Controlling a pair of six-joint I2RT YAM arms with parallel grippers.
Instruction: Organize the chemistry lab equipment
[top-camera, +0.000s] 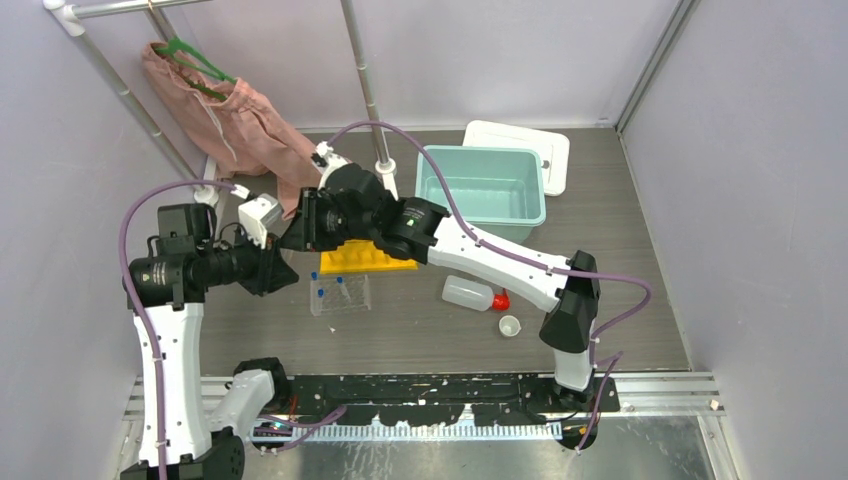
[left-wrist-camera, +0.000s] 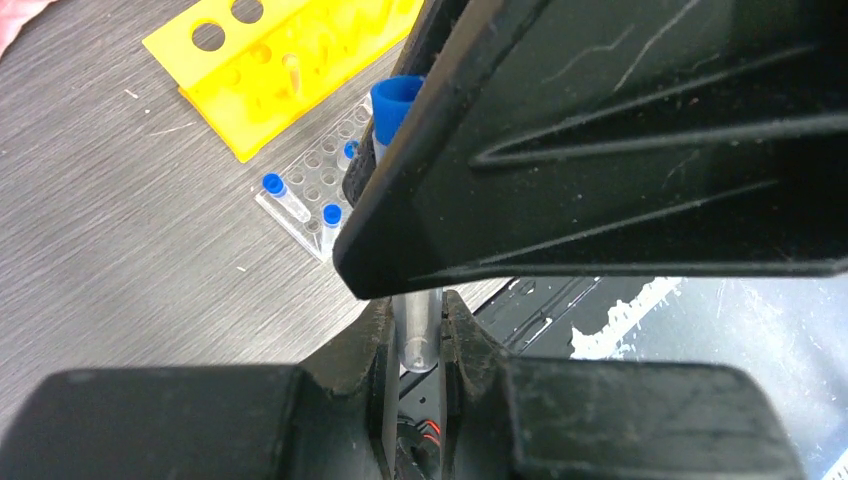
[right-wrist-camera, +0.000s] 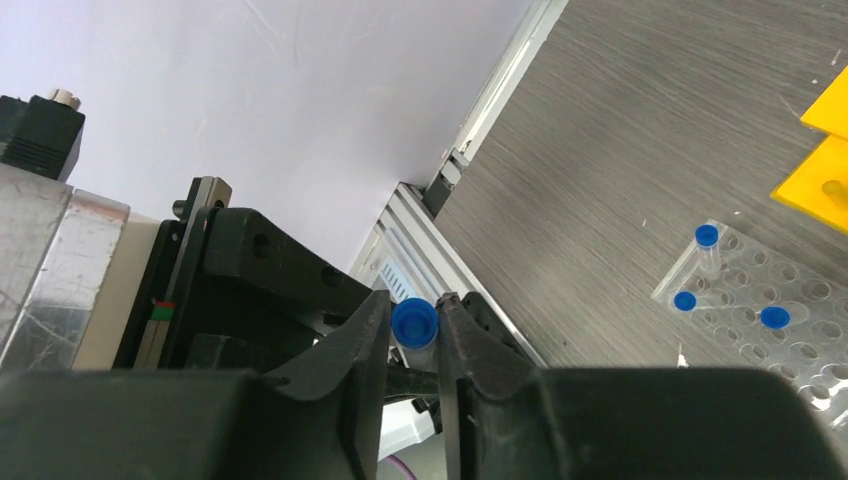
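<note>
A clear blue-capped tube is held in the air between both grippers, left of the yellow tube rack. My left gripper is shut on its clear lower end. My right gripper is closing on its blue cap. In the top view the two grippers meet, left gripper and right gripper. The clear well tray lies in front of the rack with three blue-capped tubes on it. The white squeeze bottle lies on its side beside the tiny white cup. No beakers are in view.
A teal bin stands at the back with a white lid behind it. A pink garment on a green hanger hangs at the back left from a metal rail. A metal post rises near the rack.
</note>
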